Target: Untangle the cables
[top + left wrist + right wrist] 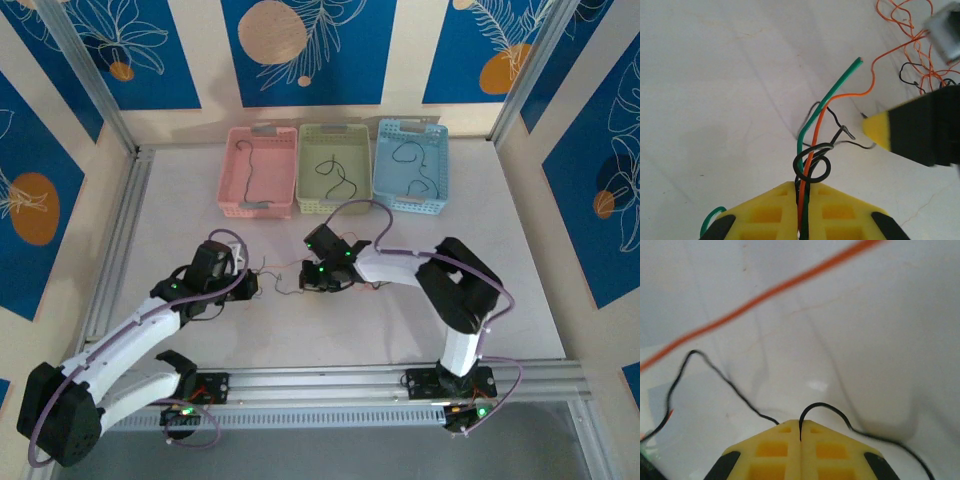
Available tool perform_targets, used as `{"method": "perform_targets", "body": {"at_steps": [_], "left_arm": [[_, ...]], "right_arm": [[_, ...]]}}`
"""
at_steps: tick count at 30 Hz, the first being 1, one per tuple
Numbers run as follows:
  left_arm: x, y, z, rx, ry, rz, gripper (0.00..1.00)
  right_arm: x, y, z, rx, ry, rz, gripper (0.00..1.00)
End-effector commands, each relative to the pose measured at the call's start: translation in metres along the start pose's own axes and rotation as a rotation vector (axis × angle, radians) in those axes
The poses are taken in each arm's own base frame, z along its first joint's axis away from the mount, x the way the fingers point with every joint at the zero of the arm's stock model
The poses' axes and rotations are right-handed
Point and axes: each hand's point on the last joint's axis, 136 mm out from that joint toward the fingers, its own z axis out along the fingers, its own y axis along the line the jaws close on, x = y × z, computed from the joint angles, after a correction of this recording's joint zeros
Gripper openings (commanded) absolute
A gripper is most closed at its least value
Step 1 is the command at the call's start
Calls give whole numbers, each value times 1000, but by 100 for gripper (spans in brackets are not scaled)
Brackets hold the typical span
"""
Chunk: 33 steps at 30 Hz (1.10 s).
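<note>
Cables (812, 150): thin green, orange and black wires, knotted in a small loop, at the middle of the table (400, 320) between the two arms. Left claw (801, 187): loosening around the green, orange and black strands just below the knot. Right claw (800, 424): closed on one thin black strand; behind, pink basket (258, 172), green basket (334, 168) and blue basket (410, 165), each with a black wire inside.
</note>
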Motion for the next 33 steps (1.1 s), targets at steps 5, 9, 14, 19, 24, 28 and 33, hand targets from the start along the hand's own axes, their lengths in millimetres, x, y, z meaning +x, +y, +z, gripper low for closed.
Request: {"method": "perform_targets", "body": {"at_steps": [5,9,14,19,24,28,33], "left_arm": [[-4,23,-14,-131,-36,22,21],[-3,31,-19,-173,-55,16,28],[-2,37,-21,-195,-68,-2,44],[-3,17,-13,-83,-53,7,48],[-23,-20,3,42,-11,64,56],[-49,-46,28,47,37,162,63],[-71,-105,71,45,87,386,68]], "right_arm": [[-22,-39,-82,-46,-169,3,0],[-25,-93,-130,3,-264,84,0],[-22,-134,-171,-23,-397,170,0],[-15,-118,-174,-171,-396,109,0],[-7,-98,-161,-247,-351,33,0],[-7,-101,-155,-254,-342,45,0],[-7,-104,-151,-258,-334,64,0]]}}
